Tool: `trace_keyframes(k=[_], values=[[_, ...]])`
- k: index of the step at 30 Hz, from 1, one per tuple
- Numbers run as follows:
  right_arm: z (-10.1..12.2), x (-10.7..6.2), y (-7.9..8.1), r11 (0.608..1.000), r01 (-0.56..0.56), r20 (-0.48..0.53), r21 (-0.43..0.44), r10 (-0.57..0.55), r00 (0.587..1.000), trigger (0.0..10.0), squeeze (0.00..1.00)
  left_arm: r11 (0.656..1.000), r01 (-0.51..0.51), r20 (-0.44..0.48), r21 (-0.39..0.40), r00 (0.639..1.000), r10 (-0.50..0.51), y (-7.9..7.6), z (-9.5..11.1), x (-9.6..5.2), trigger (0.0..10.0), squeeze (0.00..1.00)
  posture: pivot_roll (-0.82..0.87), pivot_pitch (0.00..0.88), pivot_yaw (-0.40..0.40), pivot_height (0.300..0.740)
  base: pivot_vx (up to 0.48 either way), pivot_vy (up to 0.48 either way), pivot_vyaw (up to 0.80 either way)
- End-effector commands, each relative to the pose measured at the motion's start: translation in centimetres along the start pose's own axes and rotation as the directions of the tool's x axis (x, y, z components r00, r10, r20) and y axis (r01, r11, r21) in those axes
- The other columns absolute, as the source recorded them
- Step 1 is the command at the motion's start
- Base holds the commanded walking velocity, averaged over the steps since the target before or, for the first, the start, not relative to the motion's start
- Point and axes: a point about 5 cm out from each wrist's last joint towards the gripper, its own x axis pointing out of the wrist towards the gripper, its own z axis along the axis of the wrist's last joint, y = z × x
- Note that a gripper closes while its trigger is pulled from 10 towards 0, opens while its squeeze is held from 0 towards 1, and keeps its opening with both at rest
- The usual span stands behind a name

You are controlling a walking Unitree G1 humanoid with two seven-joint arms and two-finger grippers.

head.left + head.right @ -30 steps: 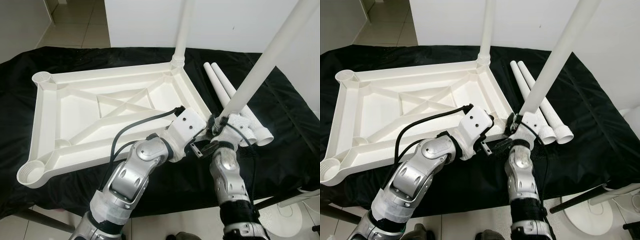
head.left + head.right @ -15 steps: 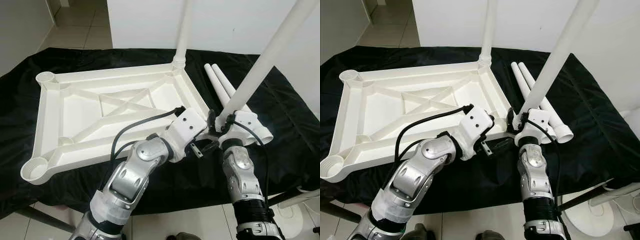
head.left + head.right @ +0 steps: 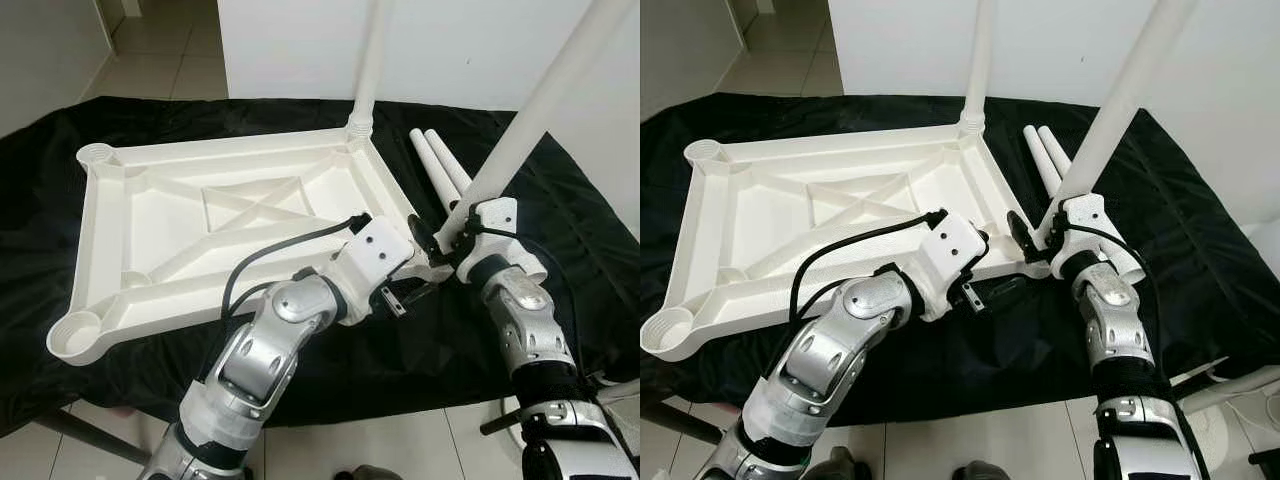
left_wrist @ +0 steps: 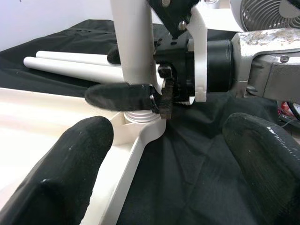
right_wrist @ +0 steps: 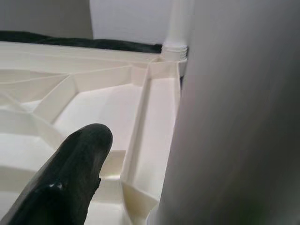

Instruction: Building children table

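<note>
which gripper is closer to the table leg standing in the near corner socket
Right. The right gripper is open around that leg just above the socket; the left gripper sits beside the corner, jaws open, not touching it.

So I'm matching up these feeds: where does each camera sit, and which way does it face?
Left and right eye: on the head, looking down at the upturned tabletop on black cloth; both silver arms show.
Left wrist: past its own fingertips at the right tool open around a leg at the corner socket.
Right wrist: along that leg, across the tabletop; one finger shows.
Shared: leg, tabletop.
</note>
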Motion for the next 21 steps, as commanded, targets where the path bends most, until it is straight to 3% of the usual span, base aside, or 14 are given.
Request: trace_keyframes(k=[1,3,4,5,6,7,9,20,21], values=[[-0.1,0.1,-0.3,1.000,-0.023,-0.017,-0.010,0.023,1.000,10.0,0.00,0.999,-0.033,0.015,0.013,0.999,0.033,0.1,0.3,0.0,10.0,0.00,-0.06,0.018,-0.025,0.740,0.000,0.000,0.00],[0.0,0.3,-0.7,0.999,-0.039,-0.027,-0.010,0.039,0.999,9.8,0.00,0.999,-0.034,0.016,0.013,0.999,0.033,0.1,0.4,0.0,10.0,0.00,-0.06,0.020,-0.025,0.740,0.000,0.000,0.00],[-0.1,0.4,-1.0,0.999,-0.047,-0.036,-0.016,0.046,0.998,8.0,0.00,0.999,-0.034,0.015,0.014,0.999,0.034,0.1,0.4,0.0,10.0,0.00,-0.06,0.020,-0.025,0.740,0.000,0.000,0.00],[-0.1,0.4,-1.0,0.999,-0.047,-0.036,-0.016,0.046,0.998,8.0,0.00,0.999,-0.034,0.015,0.014,0.999,0.034,0.1,0.4,0.0,10.0,0.00,-0.06,0.020,-0.025,0.740,0.000,0.000,0.00],[-0.2,0.4,-1.2,0.998,-0.064,-0.048,-0.016,0.063,0.997,4.7,0.00,0.999,-0.036,0.015,0.014,0.999,0.036,0.2,0.4,0.0,10.0,0.00,-0.06,0.023,-0.025,0.740,0.000,0.000,0.00],[-0.2,0.4,-1.2,0.998,-0.064,-0.048,-0.016,0.063,0.997,4.7,0.00,0.999,-0.036,0.015,0.014,0.999,0.036,0.2,0.4,0.0,10.0,0.00,-0.06,0.023,-0.025,0.740,0.000,0.000,0.00],[-0.5,0.3,-1.5,0.997,-0.074,-0.069,-0.011,0.073,0.995,0.0,0.00,0.999,-0.040,0.015,0.014,0.999,0.040,0.2,0.4,-0.1,10.0,0.00,-0.06,0.028,-0.029,0.740,0.000,0.000,0.00],[-2.3,-0.8,-1.8,0.996,-0.080,-0.105,0.031,0.083,0.991,0.0,0.00,0.998,-0.054,0.017,0.012,0.998,0.053,0.4,0.5,-0.1,10.0,0.00,-0.06,0.034,-0.030,0.740,0.000,0.000,0.00],[-2.4,-0.8,-1.7,0.996,-0.080,-0.107,0.034,0.084,0.991,10.0,0.00,0.999,-0.054,0.018,0.011,0.998,0.053,0.5,0.5,-0.1,10.0,0.00,-0.06,0.034,-0.030,0.740,0.000,0.000,0.00]])
